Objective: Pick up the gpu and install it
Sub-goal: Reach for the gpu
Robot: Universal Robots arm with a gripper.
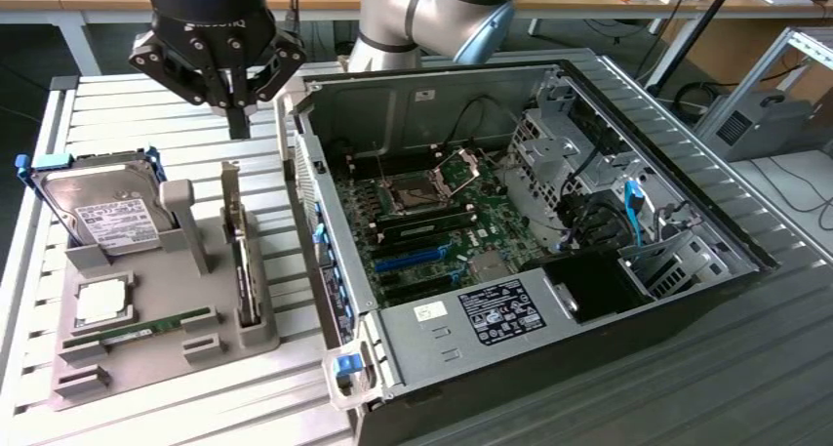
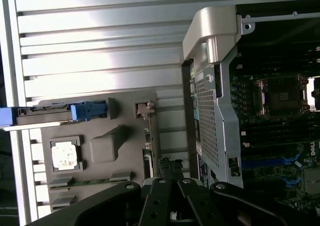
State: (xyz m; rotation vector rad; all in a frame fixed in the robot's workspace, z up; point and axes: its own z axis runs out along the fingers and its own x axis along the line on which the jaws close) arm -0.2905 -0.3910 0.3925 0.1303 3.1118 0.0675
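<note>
stage: nothing picked up yet | jaws: clenched, empty, hovering over the desk (image 1: 131, 114) | gpu (image 1: 238, 256): on edge in the grey holder (image 1: 156, 353), below the jaws, apart from them | open case (image 1: 390, 95): beside the jaws, blue slots (image 1: 414, 261) bare | left: judged grasp and install, all of it

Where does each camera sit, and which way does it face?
Exterior view: high up, looking down on the open grey computer case and the grey plastic parts holder; the silver arm and black gripper, fingers shut, show.
Wrist view: on the wrist, looking down past the fingers onto the holder and the case's edge.
Both share the case, the holder and the silver hard drive with blue bracket.
</note>
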